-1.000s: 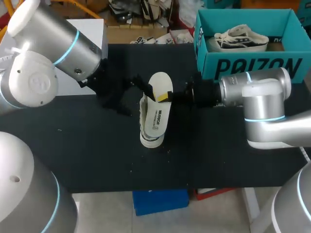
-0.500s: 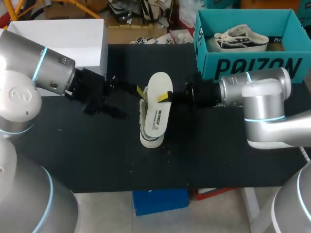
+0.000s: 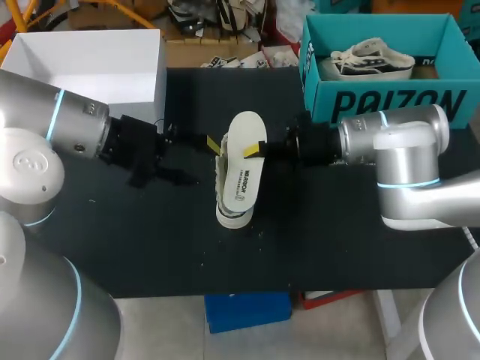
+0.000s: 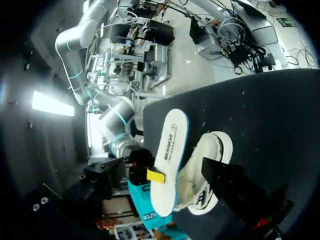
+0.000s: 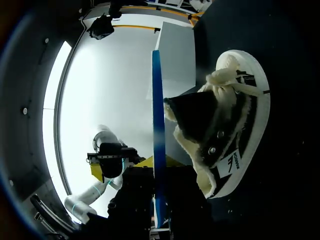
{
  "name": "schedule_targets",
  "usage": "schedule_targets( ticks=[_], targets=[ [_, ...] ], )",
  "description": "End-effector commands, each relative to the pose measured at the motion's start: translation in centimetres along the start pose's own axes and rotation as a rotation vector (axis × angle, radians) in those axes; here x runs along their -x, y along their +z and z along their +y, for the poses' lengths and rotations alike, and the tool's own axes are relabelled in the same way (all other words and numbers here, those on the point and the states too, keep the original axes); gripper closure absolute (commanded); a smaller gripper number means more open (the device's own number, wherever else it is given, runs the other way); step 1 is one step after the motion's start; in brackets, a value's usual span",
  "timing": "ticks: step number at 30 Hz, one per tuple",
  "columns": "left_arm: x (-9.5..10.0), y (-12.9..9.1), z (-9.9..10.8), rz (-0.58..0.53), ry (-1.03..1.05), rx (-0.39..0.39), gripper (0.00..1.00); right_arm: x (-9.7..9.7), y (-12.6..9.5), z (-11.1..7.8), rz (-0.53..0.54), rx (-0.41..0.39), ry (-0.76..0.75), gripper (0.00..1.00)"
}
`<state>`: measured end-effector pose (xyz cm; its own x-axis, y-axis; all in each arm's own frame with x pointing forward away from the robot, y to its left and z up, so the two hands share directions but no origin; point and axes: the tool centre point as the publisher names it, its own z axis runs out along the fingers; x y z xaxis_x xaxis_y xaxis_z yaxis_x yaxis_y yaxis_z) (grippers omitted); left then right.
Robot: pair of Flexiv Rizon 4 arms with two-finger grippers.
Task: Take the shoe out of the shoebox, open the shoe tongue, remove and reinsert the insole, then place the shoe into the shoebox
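Desk: one, black; it carries everything below.
Shoes: two. One cream shoe lies in the middle of the desk, outside the boxes. The second shoe is in the shoebox at the far right.
Insole: one, white. It lies over the middle shoe with its printed face up and covers most of it.
End effectors: two.
Right end effector: closed on the far part of the insole, one yellow tip on top of it.
Left end effector: just beside the shoe on its left. It is open and holds nothing.
Boxes: two at the far edge, a white box at the left and a teal shoebox at the right.
Hard to see: whether the near end of the insole sits inside the shoe. The left end effector is dark against the dark desk. The shoebox wall hides the lower part of the second shoe.
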<state>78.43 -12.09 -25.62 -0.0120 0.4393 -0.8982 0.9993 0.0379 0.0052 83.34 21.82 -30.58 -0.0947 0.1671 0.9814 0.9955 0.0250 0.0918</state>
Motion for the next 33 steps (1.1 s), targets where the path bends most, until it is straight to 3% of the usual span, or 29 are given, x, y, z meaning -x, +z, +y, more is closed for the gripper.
schedule_targets(
  ticks=[1,13,25,30,31,32,33],
  targets=[
    [-2.1,0.1,-0.5,-0.108,-0.028,0.033,0.0,0.0,0.1,-0.1,-0.002,0.003,0.0,1.0],
    [-3.5,0.6,1.2,-0.267,0.022,0.093,0.0,0.0,0.1,-0.1,-0.002,0.003,0.0,1.0],
    [-3.2,3.8,2.7,-0.363,0.068,0.088,0.0,0.0,0.1,-0.1,-0.002,0.003,0.0,1.0],
    [-2.8,4.7,3.2,-0.388,0.084,0.087,0.28,0.0,0.1,-0.1,-0.002,0.003,0.0,1.0],
    [-2.7,4.9,3.3,-0.391,0.086,0.086,0.29,0.0,0.1,-0.1,-0.002,0.003,0.0,1.0],
    [-2.6,5.1,3.3,-0.391,0.087,0.086,0.44,0.0,0.1,-0.1,-0.002,0.003,0.0,1.0],
    [-2.5,5.2,3.4,-0.391,0.088,0.086,0.51,0.0,0.1,-0.1,-0.002,0.003,0.0,1.0]
  ],
)
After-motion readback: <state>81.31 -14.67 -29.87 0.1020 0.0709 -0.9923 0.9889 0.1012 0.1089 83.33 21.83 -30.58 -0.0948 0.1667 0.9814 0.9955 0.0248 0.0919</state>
